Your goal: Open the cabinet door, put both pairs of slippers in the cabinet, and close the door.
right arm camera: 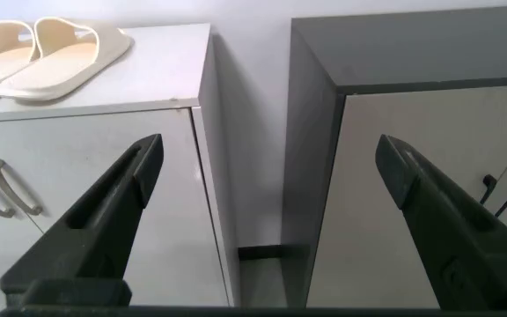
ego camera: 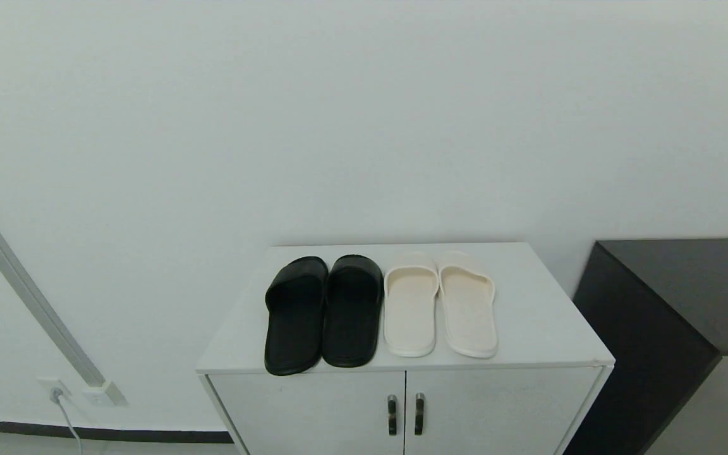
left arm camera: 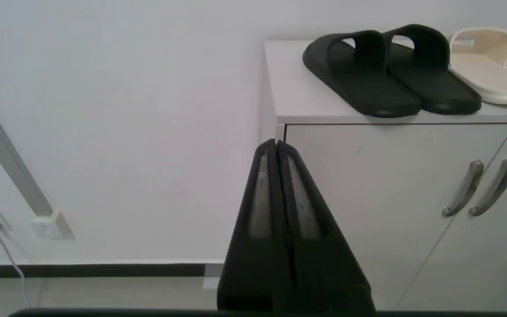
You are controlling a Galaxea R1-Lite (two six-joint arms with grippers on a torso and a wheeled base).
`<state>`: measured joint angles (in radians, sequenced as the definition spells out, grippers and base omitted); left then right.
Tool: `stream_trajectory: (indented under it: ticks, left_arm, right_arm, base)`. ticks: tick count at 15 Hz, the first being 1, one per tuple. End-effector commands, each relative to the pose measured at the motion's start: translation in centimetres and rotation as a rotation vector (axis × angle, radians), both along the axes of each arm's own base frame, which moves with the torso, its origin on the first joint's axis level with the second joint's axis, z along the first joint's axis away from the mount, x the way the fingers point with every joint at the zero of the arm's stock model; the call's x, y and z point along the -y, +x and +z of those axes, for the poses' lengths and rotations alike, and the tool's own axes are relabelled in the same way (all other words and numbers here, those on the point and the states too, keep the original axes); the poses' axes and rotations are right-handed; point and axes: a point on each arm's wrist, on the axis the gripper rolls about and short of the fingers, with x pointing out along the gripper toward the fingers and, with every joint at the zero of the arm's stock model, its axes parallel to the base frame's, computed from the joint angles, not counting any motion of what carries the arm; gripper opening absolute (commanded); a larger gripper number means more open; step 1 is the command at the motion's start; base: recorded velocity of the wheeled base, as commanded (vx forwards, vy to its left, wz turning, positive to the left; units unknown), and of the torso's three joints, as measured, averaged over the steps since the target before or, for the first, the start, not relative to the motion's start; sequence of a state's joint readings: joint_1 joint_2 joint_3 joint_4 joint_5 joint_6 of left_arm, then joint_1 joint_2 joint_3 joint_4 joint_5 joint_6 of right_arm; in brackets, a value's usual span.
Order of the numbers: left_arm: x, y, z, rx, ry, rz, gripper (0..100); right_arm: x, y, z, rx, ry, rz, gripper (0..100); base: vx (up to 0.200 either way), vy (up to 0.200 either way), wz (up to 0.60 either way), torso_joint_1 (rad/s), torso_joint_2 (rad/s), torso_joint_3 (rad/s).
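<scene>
White laminate — the cabinet (ego camera: 547,316) stands with both doors (ego camera: 313,411) shut, and two slim metal handles (ego camera: 419,413) sit either side of the middle seam. On its top lie the black slippers (ego camera: 323,313) with the cream slippers (ego camera: 440,306) just beside them. Both pairs look light, soft and bendy, so I judge the strap arch the surest place to hold. The handles look stiff and narrow and would want a hold across the bar.

From the left wrist, the left tool (left arm camera: 275,220) is clenched on nothing, its fingers pressed flat together. It is held low, pointing at the cabinet's left front corner. The black slippers lie ahead of it and higher, while the handles are ahead and toward the other arm's side, well apart from it.

From the right wrist, the right tool (right arm camera: 269,150) is released, its fingers spread wide with nothing between them. It aims at the gap between the white cabinet and a dark cabinet (right arm camera: 394,62) just beside it — the cream slippers lie ahead and higher, toward the left arm's side.
</scene>
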<state>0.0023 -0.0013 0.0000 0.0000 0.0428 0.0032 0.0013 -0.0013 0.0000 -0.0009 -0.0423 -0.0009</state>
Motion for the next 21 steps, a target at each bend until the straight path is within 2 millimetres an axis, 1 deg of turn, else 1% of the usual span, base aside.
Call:
stream_trajectory:
  ticks: [1,2,3,4,5,6,7,8,9,10,11,12,14,16,17,18,21]
  left_arm:
    - [0.0,0.0,0.0,-0.001,-0.002,0.001,0]
    - [0.0,0.0,0.0,-0.001,0.0,0.001,0]
    - [0.0,0.0,0.0,-0.001,0.003,0.002,0]
    - [0.0,0.0,0.0,-0.003,0.003,0.001,0]
    - [0.0,0.0,0.0,-0.001,0.004,0.001,0]
    - [0.0,0.0,0.0,-0.001,0.003,0.001,0]
    - [0.0,0.0,0.0,-0.001,0.003,0.001,0]
    - [0.0,0.0,0.0,-0.001,0.003,0.001,0]
    - [0.0,0.0,0.0,-0.003,0.003,0.001,0]
    - [0.0,0.0,0.0,-0.001,0.003,0.001,0]
    - [0.0,0.0,0.0,-0.003,0.003,0.001,0]
    - [0.0,0.0,0.0,-0.001,0.003,0.001,0]
    - [0.0,0.0,0.0,-0.003,0.003,0.001,0]
    - [0.0,0.0,0.0,-0.001,0.004,0.001,0]
    - [0.0,0.0,0.0,-0.001,0.003,0.001,0]
    - [0.0,0.0,0.0,-0.001,0.004,0.001,0]
    - [0.0,0.0,0.0,-0.002,0.006,-0.001,0]
  right_arm:
    - [0.0,0.0,0.0,-0.002,-0.002,0.0,100]
    - [0.0,0.0,0.0,-0.005,-0.004,0.0,100]
    - [0.0,0.4,1.5,-0.02,0.015,-0.004,100]
    - [0.0,0.3,6.8,0.076,0.156,0.012,100]
    - [0.0,1.4,8.8,0.008,0.197,0.039,100]
    - [-0.2,3.6,8.4,-0.162,0.111,0.104,100]
    - [-0.4,5.7,8.0,-0.289,0.07,0.159,100]
    - [-0.7,7.7,8.2,-0.337,0.073,0.21,100]
    - [-1.4,9.7,8.6,-0.34,0.061,0.269,100]
    - [-1.6,10.3,8.6,-0.34,0.056,0.292,100]
    - [-3.4,13.0,9.0,-0.358,0.038,0.365,100]
    - [-4.7,14.5,9.2,-0.383,0.051,0.389,100]
    - [-8.2,16.2,10.0,-0.4,0.122,0.455,100]
    - [-10.6,18.1,10.8,-0.388,0.142,0.454,100]
    - [-11.4,19.1,11.0,-0.384,0.148,0.452,100]
    - [-11.7,19.5,11.1,-0.381,0.149,0.453,100]
    - [-13.3,21.6,11.0,-0.397,0.142,0.453,100]
  base:
    - [0.0,0.0,0.0,0.0,0.0,0.0]
    - [0.0,0.0,0.0,0.0,0.0,0.0]
    - [0.0,0.0,0.0,0.0,0.0,0.0]
    - [0.0,0.0,0.0,0.0,0.0,0.0]
    - [0.0,0.0,0.0,0.0,0.0,0.0]
    - [0.0,0.0,0.0,0.0,0.0,0.0]
    - [0.0,0.0,0.0,0.0,0.0,0.0]
    - [0.0,0.0,0.0,0.0,0.0,0.0]
    - [0.0,0.0,0.0,0.0,0.0,0.0]
    - [0.0,0.0,0.0,0.0,0.0,0.0]
    - [0.0,0.0,0.0,0.0,0.0,0.0]
    - [0.0,0.0,0.0,0.0,0.0,0.0]
    - [0.0,0.0,0.0,0.0,0.0,0.0]
    - [0.0,0.0,0.0,0.0,0.0,0.0]
    - [0.0,0.0,0.0,0.0,0.0,0.0]
    - [0.0,0.0,0.0,0.0,0.0,0.0]
    - [0.0,0.0,0.0,0.0,0.0,0.0]
